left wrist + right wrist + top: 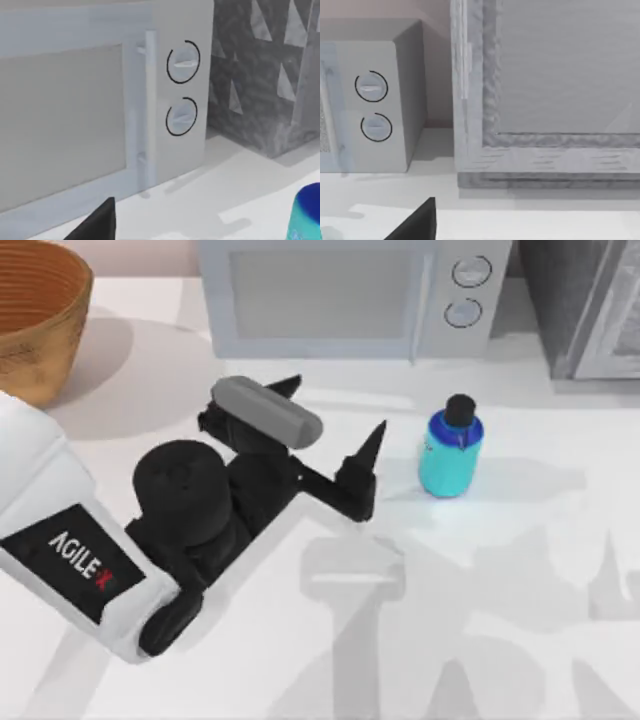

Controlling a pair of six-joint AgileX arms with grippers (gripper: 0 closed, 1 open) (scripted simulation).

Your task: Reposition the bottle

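Basket (35,315): table's far left corner; contents cannot be told.
Left gripper (335,415): jaws spread open, empty, pointing right toward the bottle.
Bottle (450,452): upright, near the far edge, just right of the open jaws, before the microwave (350,295).
Nearer arm, by judgement: left.

Bottle: upright on the table, right of centre.

The bottle (450,455) is small and squat, with a cyan body, a darker blue ring at the shoulder and a round black cap. It stands upright on the white table (520,580), toward the far side and near the front right corner of the microwave (350,295), apart from it. My left wrist view catches only an edge of its cyan body with the blue ring (306,214). Nothing touches it.
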